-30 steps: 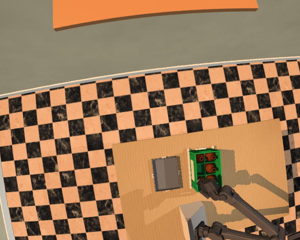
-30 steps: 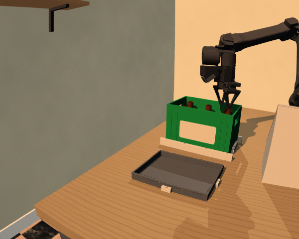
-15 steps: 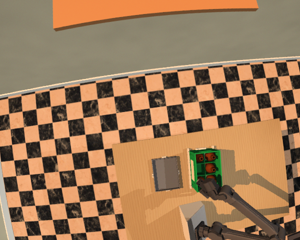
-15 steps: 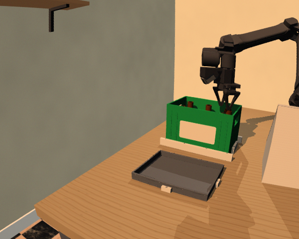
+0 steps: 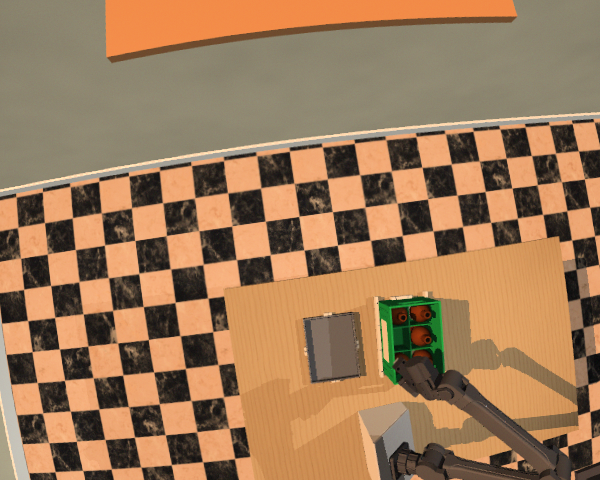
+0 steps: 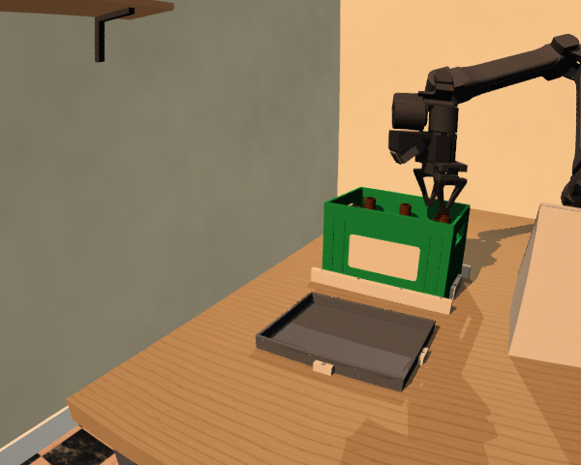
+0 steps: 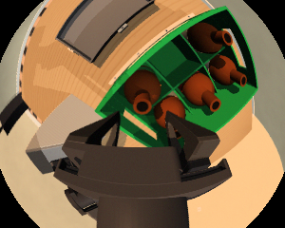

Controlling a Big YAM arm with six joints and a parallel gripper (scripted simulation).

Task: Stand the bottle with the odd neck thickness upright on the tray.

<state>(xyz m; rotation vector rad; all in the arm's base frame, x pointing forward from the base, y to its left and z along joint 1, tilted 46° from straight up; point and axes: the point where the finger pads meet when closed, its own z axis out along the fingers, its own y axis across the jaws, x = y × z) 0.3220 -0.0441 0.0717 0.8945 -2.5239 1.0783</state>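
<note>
The bottle wanted is one of the five brown, round-shouldered bottles standing in the crate; which one has the odd neck I cannot tell. The likeliest candidates for the step in hand are the tray-side bottle (image 5: 401, 356) (image 6: 444, 219) (image 7: 142, 85) and the far-side bottle (image 5: 422, 355) (image 7: 170, 111), neighbours at the crate's end beneath the gripper. The step seems to be lining up over a neck. It calls for centring the fingers on one neck alone, a straight descent, and a gentle closing below the lip, since a skewed approach could tip a neighbour or nudge the loose crate. The lift should be vertical until the base clears the walls.

Both bottles look smooth and reddish brown, their bodies narrowing to short necks with dark, open mouths; shadow blurs any difference in thickness.

Just above them, the dark parallel gripper (image 5: 413, 369) (image 6: 438, 208) (image 7: 142, 115) has its fingers apart, seemingly gripping nothing. Around the bottles stands the green, six-compartment crate (image 5: 442, 330) (image 6: 390, 225) (image 7: 254, 90), with its tray-side middle compartment vacant. Beside it, apart, the shallow dark-grey rectangular tray (image 5: 355, 346) (image 6: 330, 363) (image 7: 75, 50) holds no bottle.
</note>
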